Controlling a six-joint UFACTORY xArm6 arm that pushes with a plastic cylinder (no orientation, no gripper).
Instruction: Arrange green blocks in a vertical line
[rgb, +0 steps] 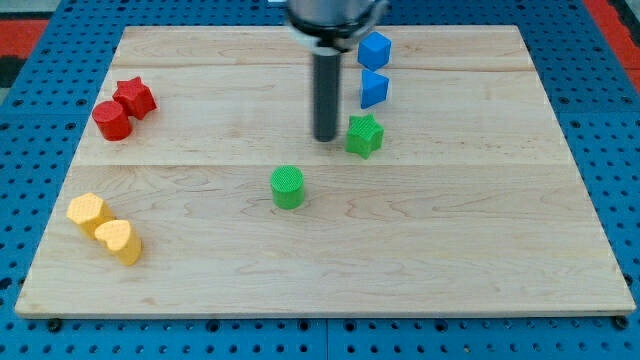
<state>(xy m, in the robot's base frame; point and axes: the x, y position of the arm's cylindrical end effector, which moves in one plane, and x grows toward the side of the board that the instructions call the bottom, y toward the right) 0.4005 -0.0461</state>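
A green star block (365, 135) lies right of the board's middle. A green cylinder (288, 187) lies below and to the left of it, near the board's centre. My tip (326, 138) stands just left of the green star, close to it, with a thin gap showing. It is above and to the right of the green cylinder. The dark rod rises from the tip to the view's top.
Two blue blocks (374, 50) (373, 88) stand one above the other just above the green star. A red star (134, 97) and red cylinder (112, 120) sit at the left. Two yellow blocks (87, 211) (119, 240) lie at the lower left. The wooden board (450, 250) rests on a blue pegboard.
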